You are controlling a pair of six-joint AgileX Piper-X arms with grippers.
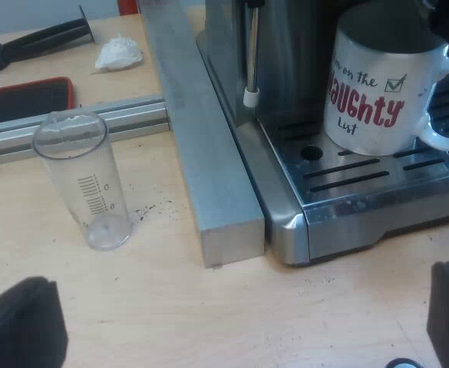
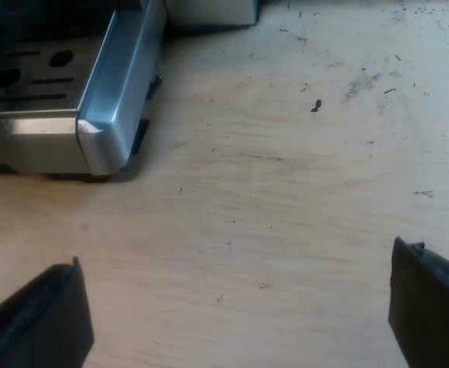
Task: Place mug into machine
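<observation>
A white mug (image 1: 385,96) with red "Naughty List" lettering stands upright on the slotted drip tray (image 1: 347,172) of the steel espresso machine (image 1: 285,69), its handle turned toward the tray's far end. My left gripper (image 1: 243,322) hovers open over the wooden table before the tray, well apart from the mug, with nothing between its fingers. My right gripper (image 2: 236,310) is open too, over bare table beside the corner of the drip tray (image 2: 105,126), and holds nothing.
A clear measuring glass (image 1: 86,180) stands upright near a metal bar (image 1: 201,146) that runs along the machine's side. Beyond it lie a black-handled tool (image 1: 32,44), a crumpled white tissue (image 1: 118,54) and a black tray with a red rim (image 1: 24,100). Coffee grounds speckle the table (image 2: 347,84).
</observation>
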